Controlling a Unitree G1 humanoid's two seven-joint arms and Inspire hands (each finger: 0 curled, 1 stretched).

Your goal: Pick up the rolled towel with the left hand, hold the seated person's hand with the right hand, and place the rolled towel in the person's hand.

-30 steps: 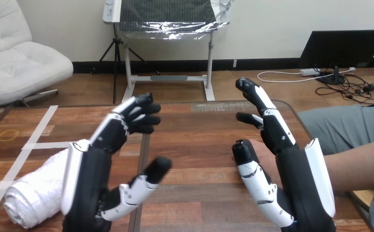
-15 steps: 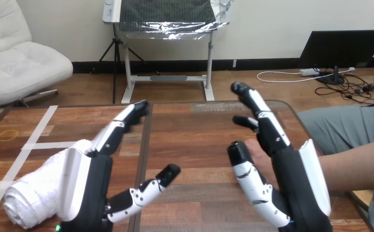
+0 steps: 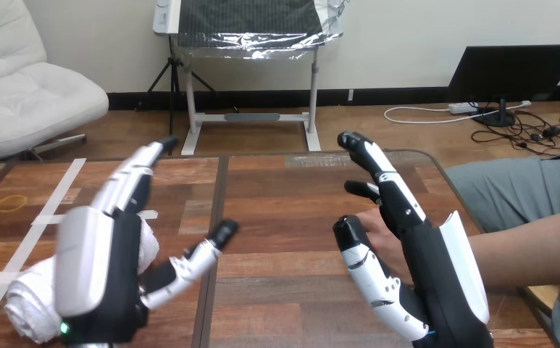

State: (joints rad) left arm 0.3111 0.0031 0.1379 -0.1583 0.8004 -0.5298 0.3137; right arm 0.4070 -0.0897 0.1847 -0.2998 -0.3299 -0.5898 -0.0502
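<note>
Hovering at about 7 o'clock in the head view, the left hand (image 3: 99,275) sits over the middle of the rolled towel (image 3: 27,308), back shell toward the camera. Its fingers (image 3: 135,174) are straight and close together, pointing to 1 o'clock, and its thumb (image 3: 193,257) is splayed wide toward 2 o'clock, so it grips nothing. Cannot tell if the palm touches the towel. The towel, white, lies on the wooden table (image 3: 284,188) at the 8 o'clock corner, one end showing left of the hand and a bit of cloth showing at the hand's right edge. The right hand (image 3: 436,283) is at 5 o'clock, fingers (image 3: 378,167) straight and slightly fanned, reaching to 11 o'clock, with its thumb (image 3: 360,254) held apart below them. The person's hand (image 3: 373,220) rests in the gap between that thumb and the fingers, nothing curled round it; contact is unclear. The person's forearm (image 3: 530,250) comes in from 3 o'clock. White tape strips (image 3: 52,210) and a yellow rubber band (image 3: 10,204) lie on the table at 9 o'clock.
</note>
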